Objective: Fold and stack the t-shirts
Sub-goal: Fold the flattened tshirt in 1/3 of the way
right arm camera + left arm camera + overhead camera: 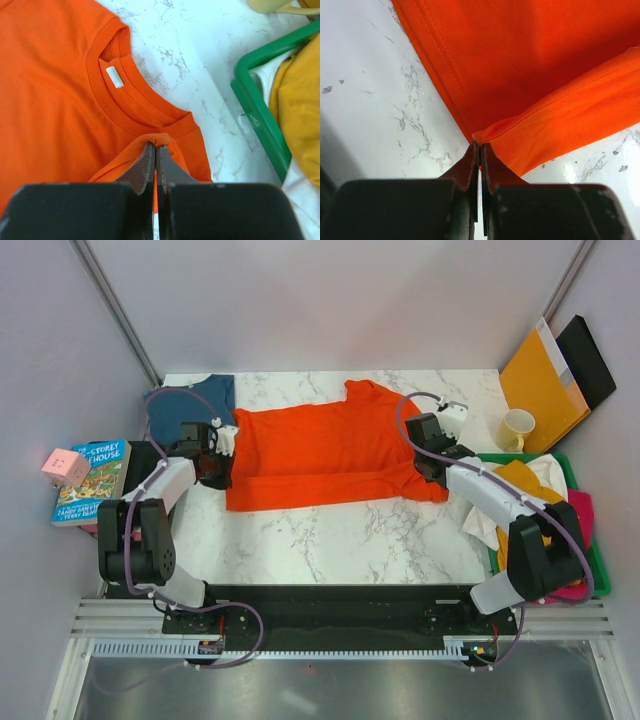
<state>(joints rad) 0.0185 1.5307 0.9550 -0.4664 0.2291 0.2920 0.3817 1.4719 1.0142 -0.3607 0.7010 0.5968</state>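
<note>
The orange-red t-shirt [330, 445] lies spread across the middle of the marble table [340, 530], collar to the right. My left gripper [480, 145] is shut on a corner of its hem [485, 136] at the shirt's left end [222, 462]. My right gripper [155, 145] is shut on a pinch of the orange cloth just below the collar [120, 95], and shows in the top view at the shirt's right end [432, 462]. A dark teal-blue t-shirt [198, 396] lies flat at the back left, partly under the orange one.
A green bin [590, 560] at the right holds yellow [520, 480], white and pink shirts. A cream mug [517, 428], an orange-yellow envelope [543, 380] and a black folder stand at the back right. A book [92, 480] and a pink cube [63, 467] sit off the left edge.
</note>
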